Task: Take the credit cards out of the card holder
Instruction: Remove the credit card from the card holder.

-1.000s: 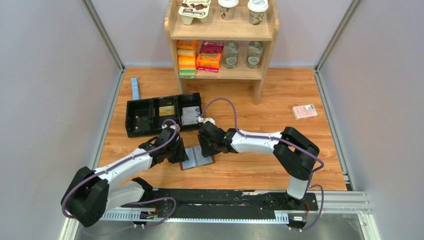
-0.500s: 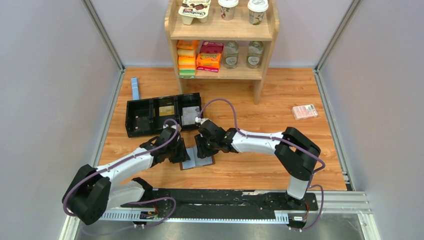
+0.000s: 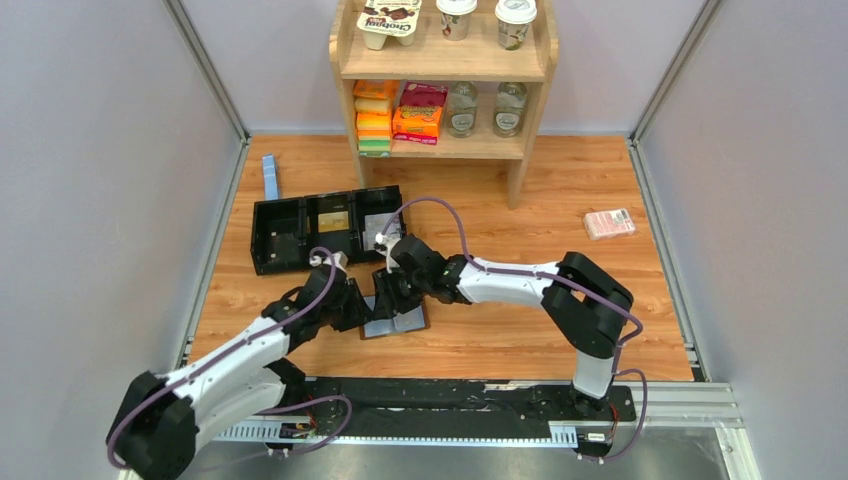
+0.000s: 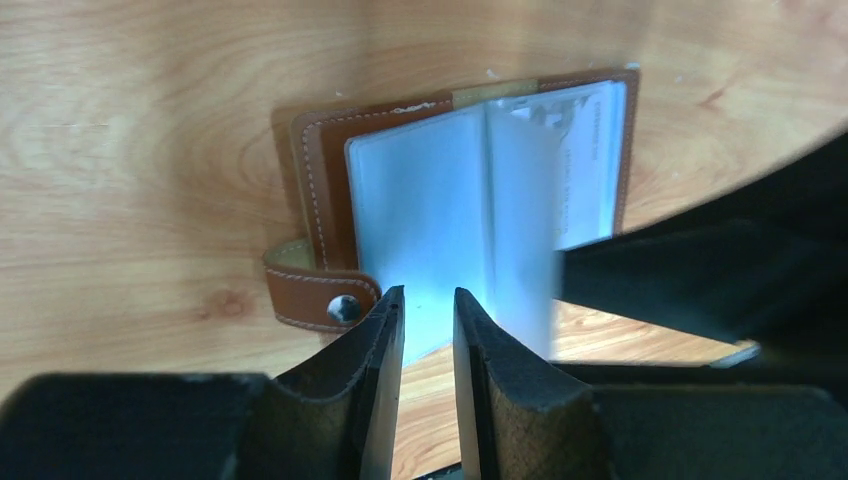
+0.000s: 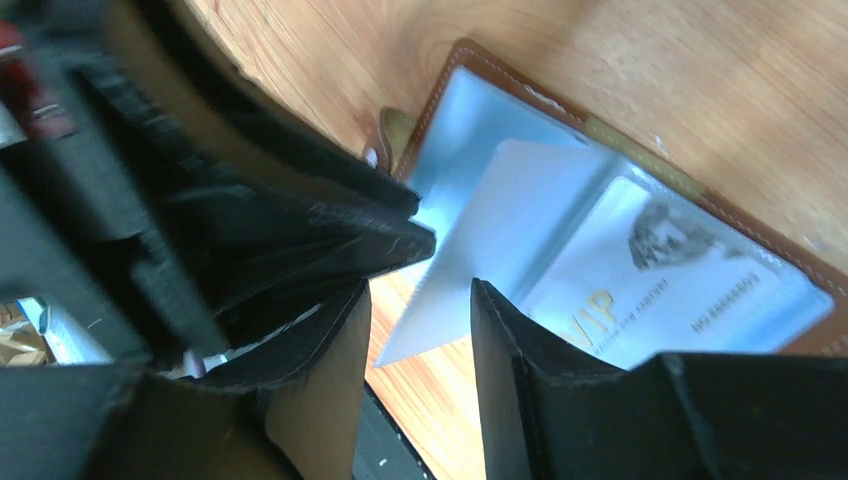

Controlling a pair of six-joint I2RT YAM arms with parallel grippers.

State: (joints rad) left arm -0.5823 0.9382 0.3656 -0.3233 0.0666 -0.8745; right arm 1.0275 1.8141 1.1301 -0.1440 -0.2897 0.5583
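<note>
The card holder lies open on the wooden table, just in front of the black compartmented tray, where it lay a second ago. The arms have shifted. The right gripper has slid leftward and now hangs over the holder's far left part, hiding more of it than before. The left arm's elbow has dropped toward the near left corner. The left gripper sits at the holder's left edge, close to the snap tab. Its jaws are narrowly parted and bare wood shows through the gap, so they clamp nothing. The right jaws also stand apart. A pale sheet rises from the holder's fold and its corner shows in that gap, seen flat-on and not pinched. Whether the sheet is a card or a plastic leaf, I cannot tell. One credit card with gold lettering sits in the right-hand pocket.
</note>
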